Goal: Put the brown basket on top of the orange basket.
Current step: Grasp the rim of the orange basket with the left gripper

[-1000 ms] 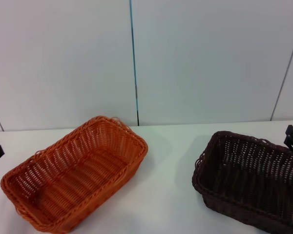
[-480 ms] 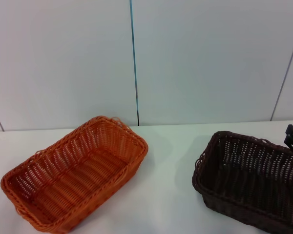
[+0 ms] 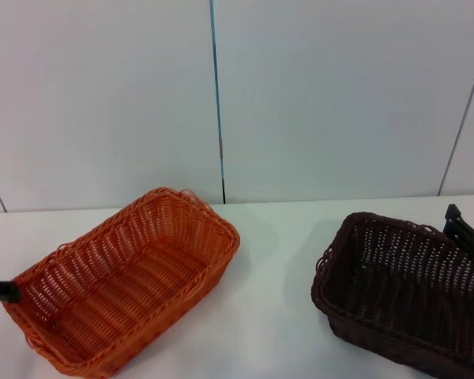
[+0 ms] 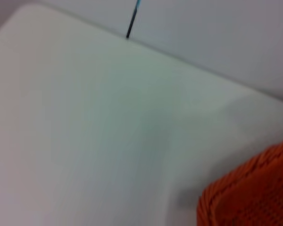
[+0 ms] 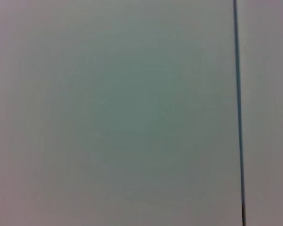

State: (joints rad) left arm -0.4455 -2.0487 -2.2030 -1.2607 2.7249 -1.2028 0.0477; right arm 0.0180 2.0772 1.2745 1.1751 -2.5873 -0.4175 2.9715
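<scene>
The orange basket (image 3: 126, 280) sits on the white table at the left, empty and open side up. Its corner also shows in the left wrist view (image 4: 254, 193). The brown basket (image 3: 407, 288) sits at the right, empty, apart from the orange one. My left gripper (image 3: 0, 290) shows as a dark tip at the left edge, at the orange basket's near-left rim. My right gripper (image 3: 466, 234) shows as a dark tip at the far right rim of the brown basket. The right wrist view shows only the wall.
The white table (image 3: 272, 316) runs between the two baskets. A pale panelled wall (image 3: 300, 95) with a dark vertical seam stands behind the table's far edge.
My left gripper left the frame and came back lower, at the orange basket's rim. My right gripper has moved left, closer over the brown basket's far rim. The baskets have not moved.
</scene>
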